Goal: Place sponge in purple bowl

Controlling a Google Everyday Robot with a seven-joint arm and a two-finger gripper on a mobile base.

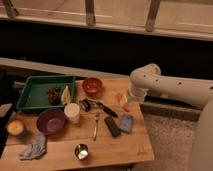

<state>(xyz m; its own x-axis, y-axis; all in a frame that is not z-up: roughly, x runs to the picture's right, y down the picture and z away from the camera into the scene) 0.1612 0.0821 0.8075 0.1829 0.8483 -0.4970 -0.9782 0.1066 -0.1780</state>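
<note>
Sponge (126,122) lies on the bench (115,150), well right of the purple bowl (51,121). The hand (122,100) hangs just beyond the sponge, equally far from the bowl; it is partly open. This looks like the reaching step, so the next move is moving over to the sponge.

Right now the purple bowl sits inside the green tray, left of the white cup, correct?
No: the camera view shows the purple bowl on the table in front of the green tray, left of the white cup. The claw hovers over the table's right side.
</note>
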